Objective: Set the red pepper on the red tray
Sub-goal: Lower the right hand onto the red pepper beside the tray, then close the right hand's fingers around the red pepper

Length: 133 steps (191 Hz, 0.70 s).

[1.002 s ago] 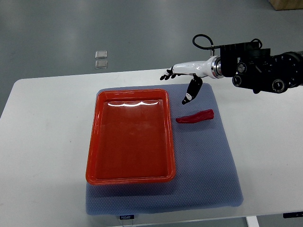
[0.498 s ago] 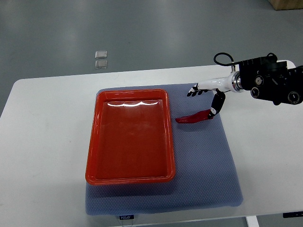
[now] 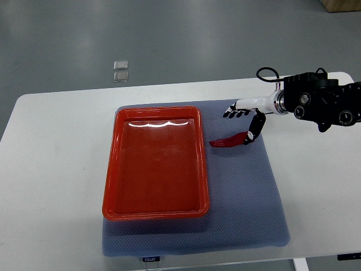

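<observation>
Blue mat [image 3: 242,192] on white table [image 3: 51,169]

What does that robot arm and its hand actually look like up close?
The right hand is slim and white with small black fingertips and a black thumb. Behind it sits a silver wrist ring, then a bulky black forearm with round metal fittings, and a black cable looping above the wrist.

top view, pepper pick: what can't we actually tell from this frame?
- Grasp: the right hand has its thumb down at the right end of the red pepper, but the contact spot is too small to show touch or grip.
- Right arm: cut off by the picture's right edge.
- Two small clear items on the floor beyond the table: too small to identify.
- Left hand: out of view.
</observation>
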Each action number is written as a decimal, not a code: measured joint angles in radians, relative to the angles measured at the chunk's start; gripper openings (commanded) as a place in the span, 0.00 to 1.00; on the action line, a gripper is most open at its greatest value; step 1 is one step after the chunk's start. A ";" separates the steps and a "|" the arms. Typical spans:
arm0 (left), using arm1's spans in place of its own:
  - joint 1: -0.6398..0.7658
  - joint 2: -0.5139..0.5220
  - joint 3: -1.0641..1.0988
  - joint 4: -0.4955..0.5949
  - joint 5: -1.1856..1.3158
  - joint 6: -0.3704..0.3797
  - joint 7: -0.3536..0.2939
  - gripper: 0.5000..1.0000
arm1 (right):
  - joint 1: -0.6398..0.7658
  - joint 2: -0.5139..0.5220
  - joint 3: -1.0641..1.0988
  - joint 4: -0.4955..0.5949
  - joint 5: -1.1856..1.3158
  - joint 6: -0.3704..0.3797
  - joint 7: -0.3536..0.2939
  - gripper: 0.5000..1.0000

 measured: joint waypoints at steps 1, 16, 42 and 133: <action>0.000 0.000 0.000 0.000 0.000 0.000 0.000 1.00 | 0.000 0.001 0.000 0.000 0.002 0.000 -0.001 0.82; 0.000 0.000 0.000 0.000 0.000 0.000 0.000 1.00 | -0.006 0.011 0.001 0.001 0.009 -0.002 -0.008 0.81; 0.000 0.000 0.000 0.000 0.000 0.000 0.000 1.00 | -0.011 0.025 0.001 0.001 0.011 -0.009 -0.012 0.80; 0.000 0.000 0.000 0.000 0.000 0.000 0.000 1.00 | -0.018 0.062 -0.001 -0.002 -0.063 -0.044 -0.011 0.68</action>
